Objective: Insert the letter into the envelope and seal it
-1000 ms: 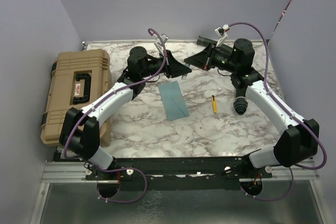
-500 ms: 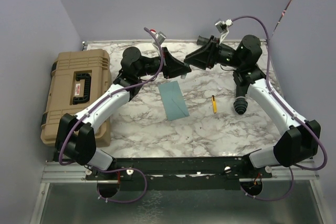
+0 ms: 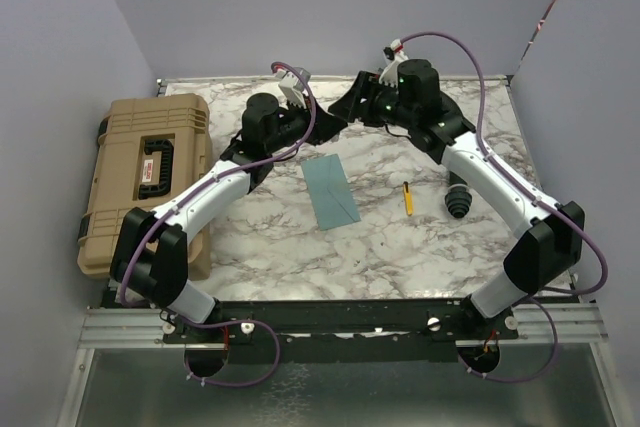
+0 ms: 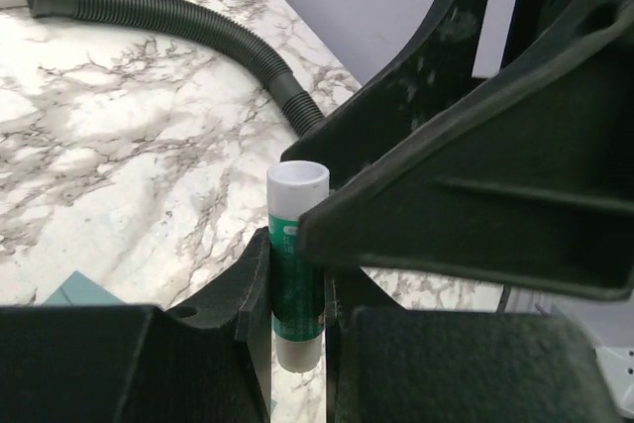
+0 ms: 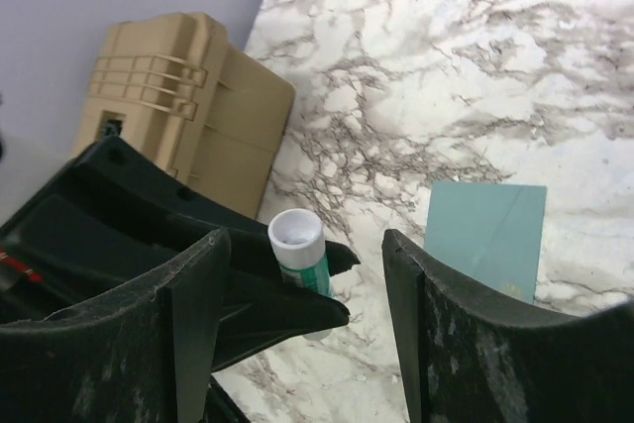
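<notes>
The teal envelope (image 3: 330,192) lies flat on the marble table, its corner visible in the right wrist view (image 5: 485,235). The letter is out of view. My left gripper (image 3: 325,129) hovers above the envelope's far end, shut on a green-and-white glue stick (image 4: 295,269) that stands upright between its fingers. My right gripper (image 3: 350,107) is open. Its two fingers stand on either side of the glue stick's white top (image 5: 297,235) without touching it, and one of those fingers (image 4: 475,146) fills the right of the left wrist view.
A tan hard case (image 3: 150,177) sits along the table's left edge. A small yellow stick (image 3: 407,197) and a black ribbed hose (image 3: 458,197) lie right of the envelope. Purple walls close in the back and sides.
My right gripper has swung left to meet the left gripper and opened its jaws around the glue stick's top. The left gripper stayed shut on the stick and shifted only slightly.
</notes>
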You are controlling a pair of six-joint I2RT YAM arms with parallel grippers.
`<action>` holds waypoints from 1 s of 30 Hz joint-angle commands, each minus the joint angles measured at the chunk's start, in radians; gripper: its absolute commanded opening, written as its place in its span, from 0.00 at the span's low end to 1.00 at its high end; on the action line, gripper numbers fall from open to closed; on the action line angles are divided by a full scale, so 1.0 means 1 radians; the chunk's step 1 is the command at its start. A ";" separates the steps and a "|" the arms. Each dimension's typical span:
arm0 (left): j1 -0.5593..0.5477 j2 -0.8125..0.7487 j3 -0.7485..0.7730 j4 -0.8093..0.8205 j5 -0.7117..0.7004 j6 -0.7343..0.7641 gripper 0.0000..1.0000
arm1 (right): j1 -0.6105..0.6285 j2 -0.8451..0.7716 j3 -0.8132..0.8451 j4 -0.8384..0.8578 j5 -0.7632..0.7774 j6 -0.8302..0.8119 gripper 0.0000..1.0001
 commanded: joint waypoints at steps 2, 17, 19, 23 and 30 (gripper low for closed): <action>0.001 -0.003 0.005 -0.016 -0.054 0.040 0.00 | 0.033 0.040 0.062 -0.089 0.116 -0.027 0.63; 0.002 -0.013 -0.045 0.004 -0.017 0.028 0.00 | 0.035 0.070 0.065 -0.035 0.087 -0.017 0.37; 0.002 -0.010 -0.044 0.006 -0.011 0.027 0.00 | 0.035 0.072 0.060 -0.030 0.068 -0.015 0.24; 0.002 -0.014 -0.041 0.007 0.004 0.028 0.00 | 0.035 0.071 0.052 -0.015 0.004 -0.020 0.14; 0.003 -0.015 -0.036 0.008 0.019 0.022 0.00 | 0.035 0.093 0.079 -0.069 -0.021 -0.033 0.44</action>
